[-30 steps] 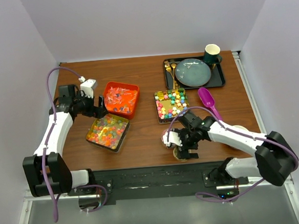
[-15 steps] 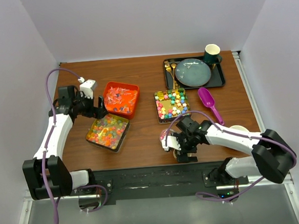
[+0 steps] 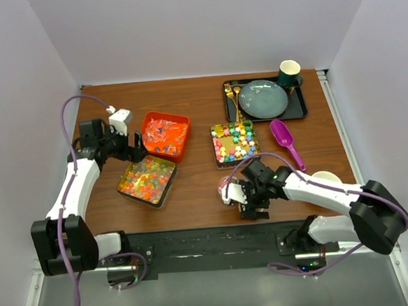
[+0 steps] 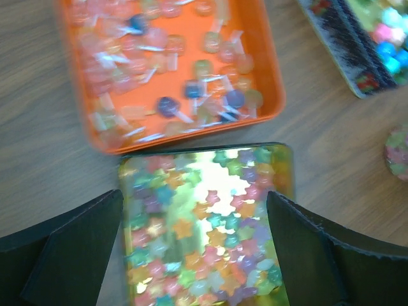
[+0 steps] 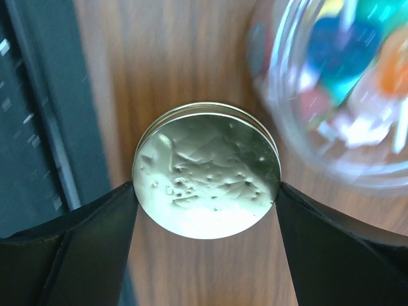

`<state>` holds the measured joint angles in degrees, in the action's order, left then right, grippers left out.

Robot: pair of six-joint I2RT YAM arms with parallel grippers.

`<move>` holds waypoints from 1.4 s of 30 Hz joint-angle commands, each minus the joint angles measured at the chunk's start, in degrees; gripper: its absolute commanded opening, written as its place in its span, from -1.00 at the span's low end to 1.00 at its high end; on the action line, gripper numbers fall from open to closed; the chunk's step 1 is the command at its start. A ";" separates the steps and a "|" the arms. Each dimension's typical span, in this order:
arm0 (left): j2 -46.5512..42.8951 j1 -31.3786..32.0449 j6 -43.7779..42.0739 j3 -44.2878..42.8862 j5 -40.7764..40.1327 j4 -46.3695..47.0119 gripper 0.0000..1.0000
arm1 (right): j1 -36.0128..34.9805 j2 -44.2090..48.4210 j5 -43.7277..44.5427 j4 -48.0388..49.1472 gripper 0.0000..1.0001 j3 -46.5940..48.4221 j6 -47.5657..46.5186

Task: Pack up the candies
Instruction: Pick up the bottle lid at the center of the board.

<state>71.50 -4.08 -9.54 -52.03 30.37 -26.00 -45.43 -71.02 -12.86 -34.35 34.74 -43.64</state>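
The candies lie in two open tins: pastel stars in a gold tin (image 3: 148, 180) (image 4: 204, 229) and brighter ones in a second tin (image 3: 235, 142) (image 4: 363, 44). A small clear jar (image 3: 227, 190) (image 5: 338, 83) holds a few more. My left gripper (image 3: 135, 145) (image 4: 194, 204) hangs open over the gold tin's far end, touching nothing. Near the table's front edge, a round metal lid (image 5: 207, 171) lies flat. My right gripper (image 3: 248, 204) (image 5: 205, 191) is down over it, with a fingertip against each side of its rim. The jar stands just beside this gripper.
An orange tray (image 3: 166, 135) (image 4: 172, 70) of wrapped sweets sits behind the gold tin. A purple scoop (image 3: 284, 139) lies right of the second tin. At the back right is a dark tray (image 3: 300, 108) with a plate and a cup (image 3: 289, 72).
My right gripper is still down at the lid near the front edge and its jaws have closed in to the lid's rim. The left arm has barely shifted.
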 commanded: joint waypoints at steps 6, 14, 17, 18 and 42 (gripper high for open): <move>-9.19 29.97 2.15 14.23 5.52 24.74 1.00 | -0.01 13.53 2.74 -20.66 0.52 9.64 5.49; -4.10 51.07 11.03 26.18 -9.96 51.72 0.99 | 4.20 14.69 8.82 -22.08 0.54 19.39 10.66; -0.85 54.33 9.99 31.89 -16.46 64.82 0.97 | 7.89 11.53 5.49 -21.90 0.54 23.96 13.13; 1.33 54.87 9.46 33.21 -19.01 67.98 0.98 | 9.12 10.22 4.96 -21.90 0.54 24.84 13.49; 50.81 60.41 -0.22 27.69 -17.77 118.88 1.00 | 7.99 -2.54 -3.31 -20.41 0.56 29.34 5.05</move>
<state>113.21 55.33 -7.55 -22.61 19.00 77.93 -36.60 -74.26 -14.70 -55.33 64.86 -34.46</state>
